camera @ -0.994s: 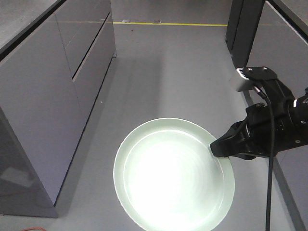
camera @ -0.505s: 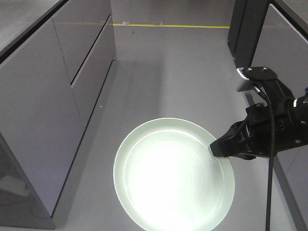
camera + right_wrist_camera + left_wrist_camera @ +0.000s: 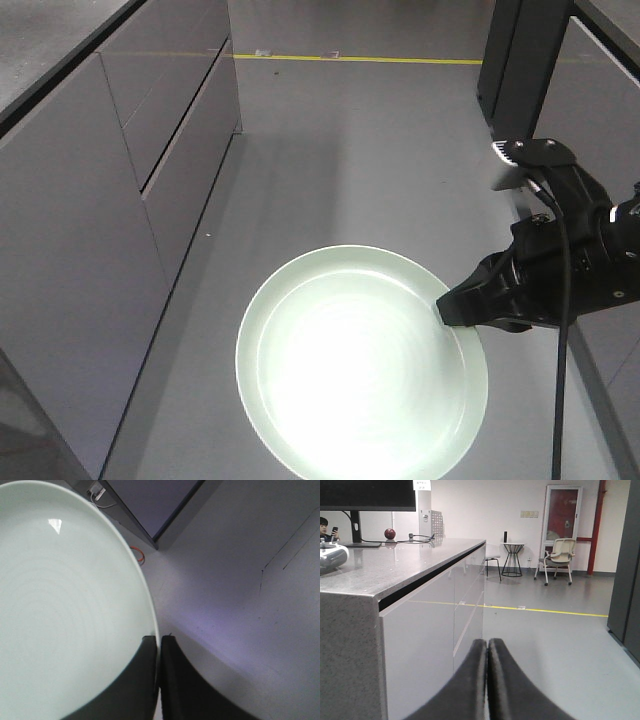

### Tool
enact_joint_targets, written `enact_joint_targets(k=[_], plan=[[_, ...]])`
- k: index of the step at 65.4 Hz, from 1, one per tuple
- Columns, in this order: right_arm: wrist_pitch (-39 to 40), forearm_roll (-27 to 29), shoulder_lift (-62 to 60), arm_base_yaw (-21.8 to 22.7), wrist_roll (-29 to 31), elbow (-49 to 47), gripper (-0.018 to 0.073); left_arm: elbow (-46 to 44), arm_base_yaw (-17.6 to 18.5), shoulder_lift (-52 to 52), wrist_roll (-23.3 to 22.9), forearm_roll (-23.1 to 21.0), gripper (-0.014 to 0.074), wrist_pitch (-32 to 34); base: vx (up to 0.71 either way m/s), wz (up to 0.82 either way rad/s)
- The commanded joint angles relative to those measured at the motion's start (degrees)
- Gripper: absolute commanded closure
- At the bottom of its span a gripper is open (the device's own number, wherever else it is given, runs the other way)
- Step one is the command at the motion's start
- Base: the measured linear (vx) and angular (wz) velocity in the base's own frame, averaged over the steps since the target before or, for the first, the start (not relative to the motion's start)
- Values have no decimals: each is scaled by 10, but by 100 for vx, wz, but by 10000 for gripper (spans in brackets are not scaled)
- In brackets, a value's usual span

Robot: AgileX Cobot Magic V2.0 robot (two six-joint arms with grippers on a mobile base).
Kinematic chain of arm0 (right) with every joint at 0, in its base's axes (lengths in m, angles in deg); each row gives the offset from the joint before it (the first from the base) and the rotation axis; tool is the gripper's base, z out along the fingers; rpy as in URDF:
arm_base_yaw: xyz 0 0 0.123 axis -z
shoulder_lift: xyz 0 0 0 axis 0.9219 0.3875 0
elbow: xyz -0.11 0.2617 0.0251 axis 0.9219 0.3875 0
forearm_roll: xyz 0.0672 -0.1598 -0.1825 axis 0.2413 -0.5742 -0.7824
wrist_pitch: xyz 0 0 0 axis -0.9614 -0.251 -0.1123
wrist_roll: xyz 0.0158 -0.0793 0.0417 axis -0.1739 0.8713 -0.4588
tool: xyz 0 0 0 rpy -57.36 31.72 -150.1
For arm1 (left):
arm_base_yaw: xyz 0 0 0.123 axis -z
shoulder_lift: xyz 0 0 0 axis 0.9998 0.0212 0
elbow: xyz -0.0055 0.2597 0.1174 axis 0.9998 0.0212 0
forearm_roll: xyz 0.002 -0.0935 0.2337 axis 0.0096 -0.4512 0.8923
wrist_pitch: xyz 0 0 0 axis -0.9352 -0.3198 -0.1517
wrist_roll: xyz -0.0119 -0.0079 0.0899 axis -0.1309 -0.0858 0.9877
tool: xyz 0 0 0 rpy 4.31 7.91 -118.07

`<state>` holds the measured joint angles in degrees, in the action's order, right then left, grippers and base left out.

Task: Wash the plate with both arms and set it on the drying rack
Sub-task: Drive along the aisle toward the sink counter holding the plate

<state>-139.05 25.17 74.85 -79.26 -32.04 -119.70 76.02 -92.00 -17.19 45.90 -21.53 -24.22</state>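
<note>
- Plate (image 3: 360, 370): round, pale mint-green, plain, with a shallow raised rim. It is held in the air above the grey floor (image 3: 330, 170), tilted steeply with its face toward the front camera, and rests on nothing.
- Front view: the plate sits low and centre. Strong glare on its middle washes out the surface there.
- Right gripper (image 3: 447, 309): its jaws are clamped on the plate's right-hand rim. Wrist view shows one jaw over the inner face and the other outside the rim, with the rim edge running between them.
- Right arm (image 3: 570, 270): black, coming in from the right edge of the front view. A silver-grey block (image 3: 503, 166) sits near the wrist and a black cable (image 3: 561, 330) hangs down across the arm.
- Left gripper (image 3: 487, 644): jaws pressed together with nothing between them. It points level along the aisle, away from the plate.
- Grey cabinet (image 3: 90, 230) with drawer fronts stands left of the plate, well apart from it.
- Its top, the surface (image 3: 395, 562), carries a monitor (image 3: 367, 494) and a red ball (image 3: 389, 533) towards the far left end.
- Yellow line (image 3: 350, 59) crosses the floor at the far end of the aisle.
- Right wrist view: a red-orange cable (image 3: 140, 555) lies on the floor just past the plate's rim, beside a cabinet corner.
</note>
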Motion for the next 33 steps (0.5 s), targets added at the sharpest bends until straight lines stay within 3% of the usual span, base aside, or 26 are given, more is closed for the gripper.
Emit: enact_joint_targets(k=[1, 33], plan=[[13, 26, -15, 2, 2, -14, 561, -12, 2, -9, -5, -1, 603, 45, 16, -1], [13, 26, -15, 2, 2, -14, 561, -12, 2, -9, -5, -1, 603, 45, 16, -3]])
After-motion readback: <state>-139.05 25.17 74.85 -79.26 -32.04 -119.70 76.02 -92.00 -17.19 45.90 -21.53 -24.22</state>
